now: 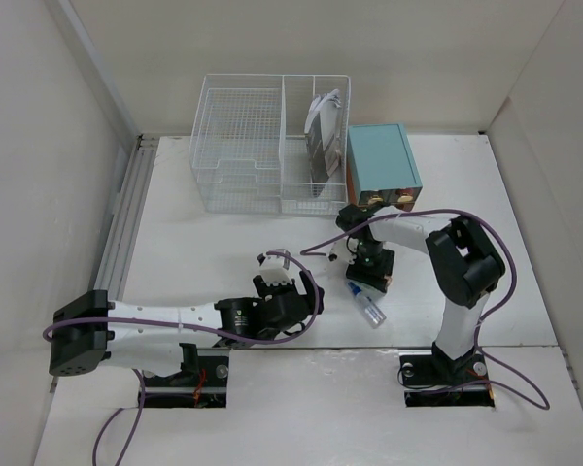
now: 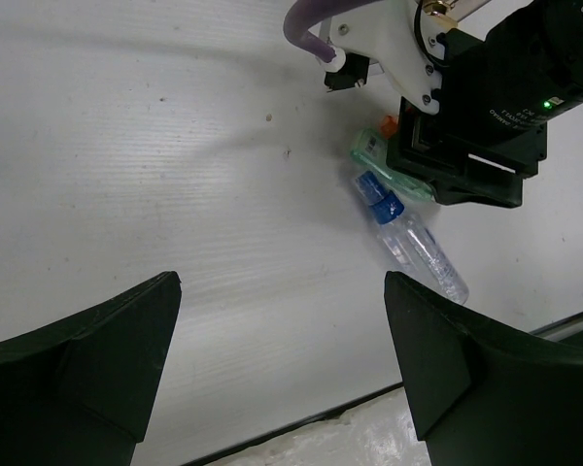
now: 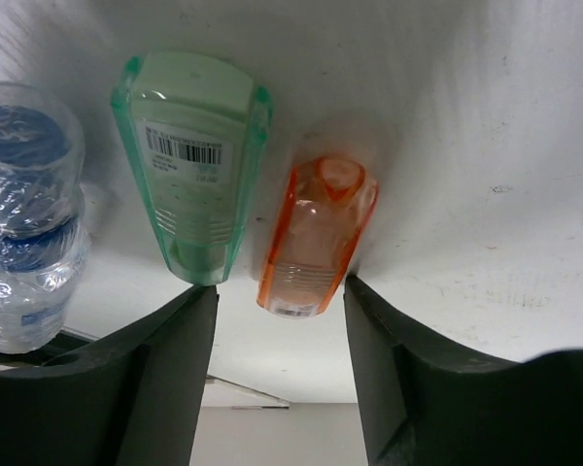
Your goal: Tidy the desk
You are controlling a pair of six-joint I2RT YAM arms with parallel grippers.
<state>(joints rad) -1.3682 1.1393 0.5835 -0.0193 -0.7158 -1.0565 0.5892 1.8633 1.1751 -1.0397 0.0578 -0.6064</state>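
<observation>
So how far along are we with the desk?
Early. Done: one dark-and-white packet sits in the wire basket, right compartment. In hand: nothing gripped; the right fingers are open, straddling the end of the orange container. Remaining: that, the green container and the blue-capped bottle lie loose on the desk; the left fingers are open and empty.

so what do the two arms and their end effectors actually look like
Both the left arm and right arm are white tubes with chunky black joints, each trailed by a purple cable. The left end effector and right end effector have matte black, wedge-shaped fingers. A small green light glows on the right wrist's black housing.
</observation>
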